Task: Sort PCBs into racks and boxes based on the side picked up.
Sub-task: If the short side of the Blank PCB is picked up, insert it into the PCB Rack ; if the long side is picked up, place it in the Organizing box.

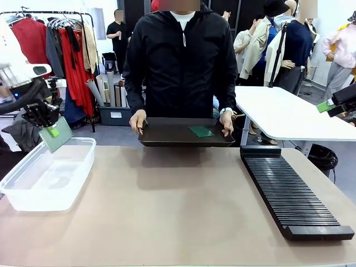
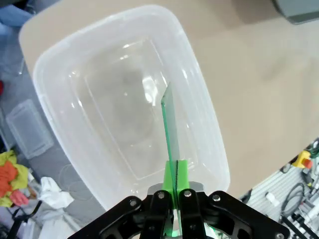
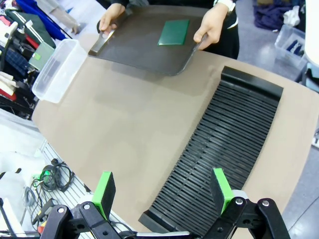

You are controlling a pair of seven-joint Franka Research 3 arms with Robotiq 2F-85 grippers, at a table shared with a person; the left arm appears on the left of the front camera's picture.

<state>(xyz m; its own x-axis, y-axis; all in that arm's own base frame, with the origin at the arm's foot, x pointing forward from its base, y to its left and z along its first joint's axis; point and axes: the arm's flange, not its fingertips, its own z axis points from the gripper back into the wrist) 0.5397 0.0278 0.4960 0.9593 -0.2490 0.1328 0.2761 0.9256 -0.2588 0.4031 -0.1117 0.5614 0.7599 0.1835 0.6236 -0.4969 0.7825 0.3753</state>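
Left gripper jaws pressed onto a PCB, green pads pinching one edge. The board hangs tilted over the far end of the clear tub, which sits at the table's 8 o'clock. Right gripper jaws spread wide, nothing between them, above the black rack at 4 o'clock. At 12 o'clock, person's hands hold a black tray by both ends. A second PCB lies flat in it, toward its 2 o'clock corner.
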